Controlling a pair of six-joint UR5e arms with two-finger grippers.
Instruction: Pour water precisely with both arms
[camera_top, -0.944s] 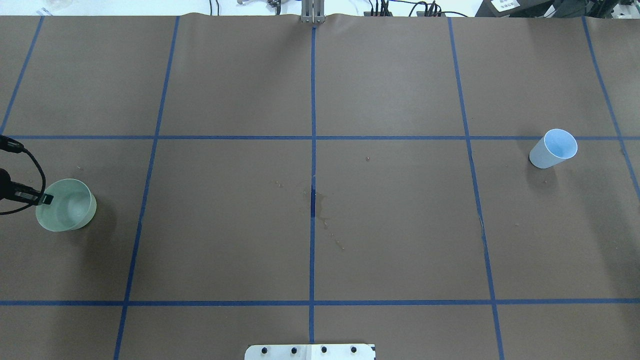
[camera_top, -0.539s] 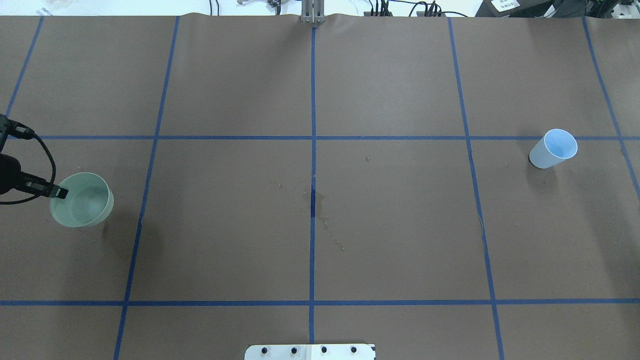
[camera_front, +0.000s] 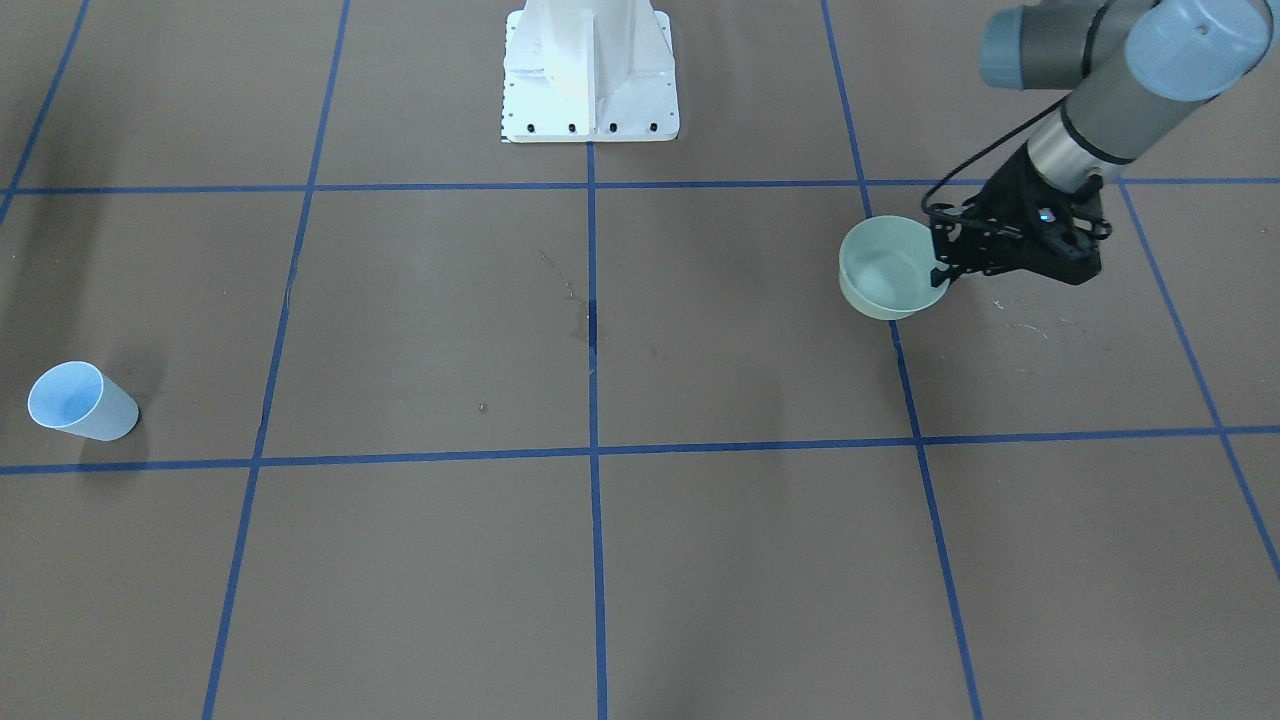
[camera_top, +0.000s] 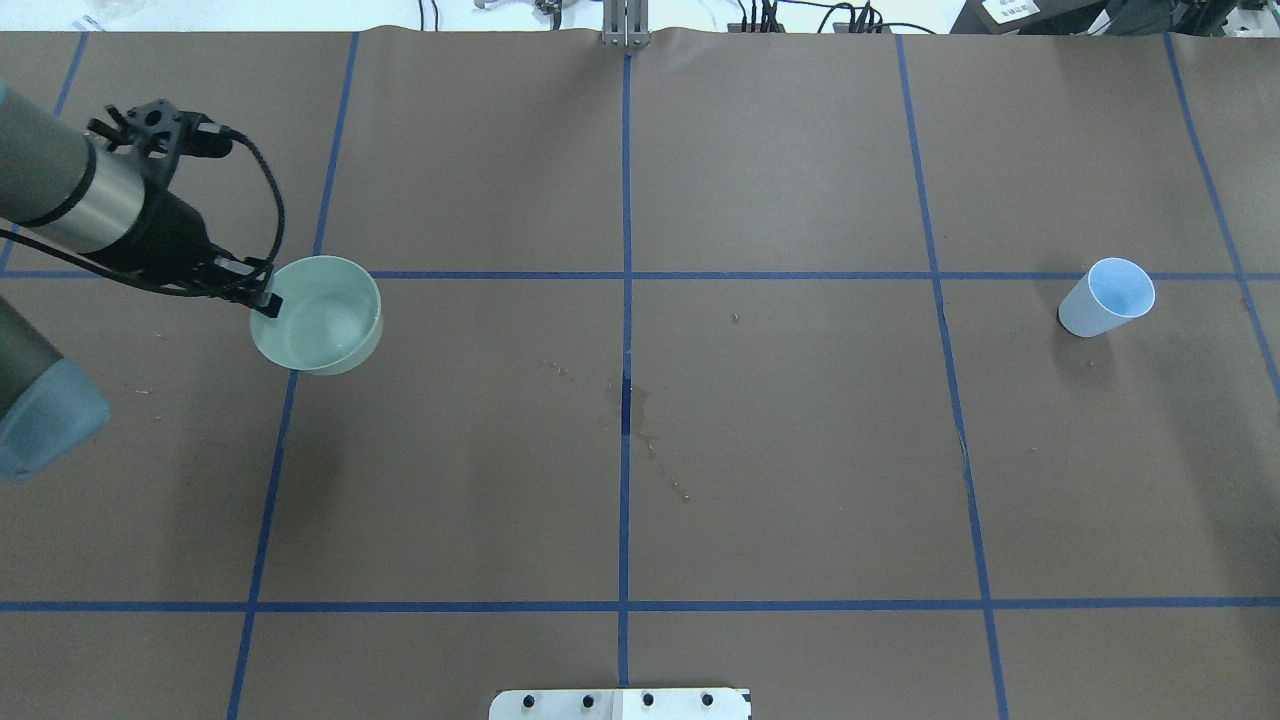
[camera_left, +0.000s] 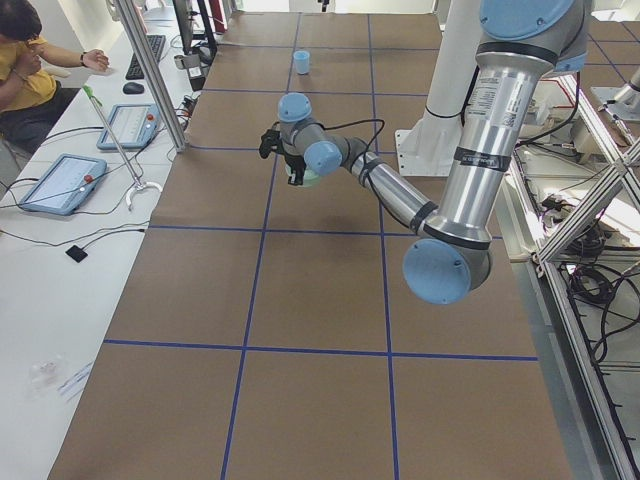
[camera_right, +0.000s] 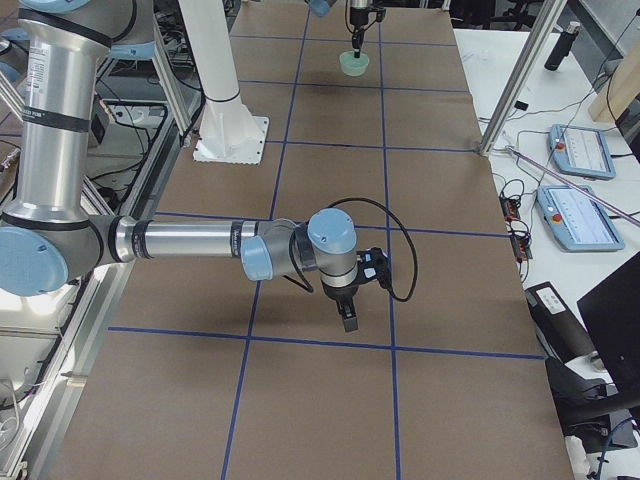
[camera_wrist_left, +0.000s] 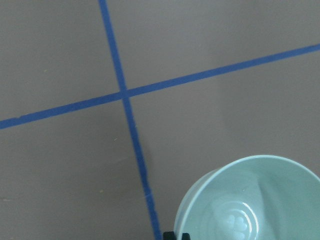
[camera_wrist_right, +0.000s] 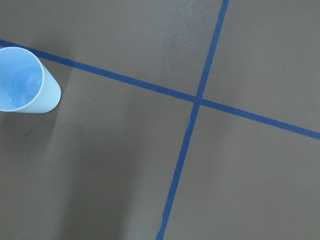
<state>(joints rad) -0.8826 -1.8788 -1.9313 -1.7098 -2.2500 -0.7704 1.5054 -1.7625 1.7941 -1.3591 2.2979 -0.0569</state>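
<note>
The left arm (camera_top: 70, 200) has swung in from the left edge of the tabletop (camera_top: 800, 450). A moment ago only its black tip and cable showed there; now its silver-grey forearm and a pale blue joint cap are in the overhead view too. The green bowl (camera_top: 325, 320) has travelled with it, rightward and farther away. It now hangs off the tabletop just beside a crossing of the blue tape lines (camera_top: 627, 200). The left fingers (camera_top: 265, 300) are closed in a pinch on the bowl's left rim, one inside the wall and one outside. The bowl sits about level. The water (camera_wrist_left: 240, 220) lies in its bottom, seen from the left wrist only as a faint rippled sheen.

The blue cup (camera_top: 1108, 297) stands where it stood, near the right edge and well apart from the bowl. The brown stain (camera_top: 640, 410) at the centre is unchanged.

The right arm (camera_right: 190, 242) is out of the overhead view, held well above the tabletop with the right fingers (camera_right: 348, 320) pointing down. I cannot tell how far open they are.
</note>
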